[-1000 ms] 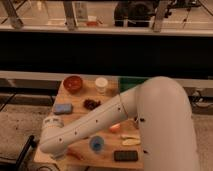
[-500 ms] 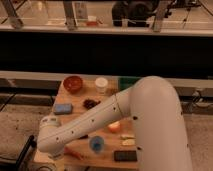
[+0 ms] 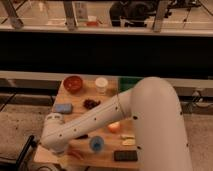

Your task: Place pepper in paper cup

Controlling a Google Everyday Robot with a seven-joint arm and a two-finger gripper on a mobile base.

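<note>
Pepper point(image 3: 75, 154) lies beside the arm point(image 3: 85, 122) hiding the fingers.

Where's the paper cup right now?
Camera view: paper cup at the table's back edge, between the red-brown bowl and a green object; gripper at the front-left corner near the pepper.

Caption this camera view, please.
Gripper, tucked under the white arm, hovers by the slim red-orange chili pepper; cream-white paper cup stands across the table.

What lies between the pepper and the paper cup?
In the camera view, the robot's arm and a dark cluster lie between pepper and paper cup; the gripper sits beside the pepper.
</note>
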